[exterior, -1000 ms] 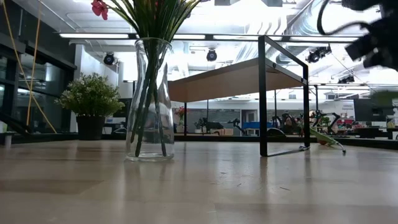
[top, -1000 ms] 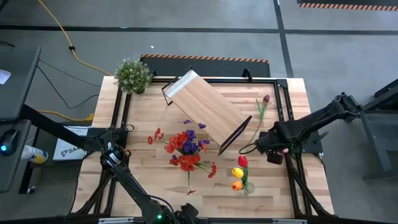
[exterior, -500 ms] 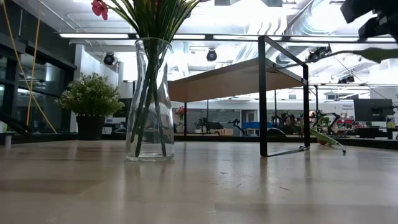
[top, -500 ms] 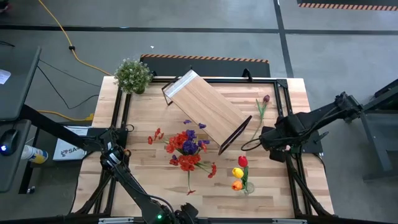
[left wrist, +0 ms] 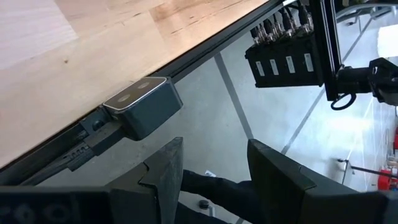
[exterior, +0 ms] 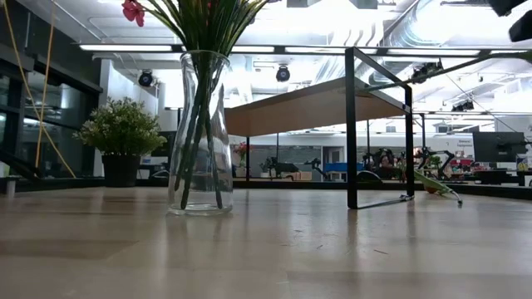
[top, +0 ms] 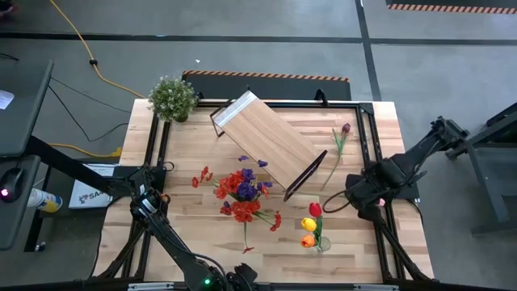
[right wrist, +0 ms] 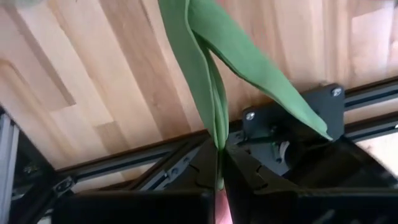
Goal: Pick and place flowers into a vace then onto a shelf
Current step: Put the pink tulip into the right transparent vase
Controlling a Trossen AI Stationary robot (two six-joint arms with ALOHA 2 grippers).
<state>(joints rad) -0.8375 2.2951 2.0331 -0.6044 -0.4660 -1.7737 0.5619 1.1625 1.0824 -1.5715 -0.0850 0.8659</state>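
right claw pinches tulip stem over plank table.

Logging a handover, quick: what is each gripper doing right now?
Left gripper: open, holding nothing, parked past the table's edge.
Right gripper: shut on a green flower stem, above the table's right side.
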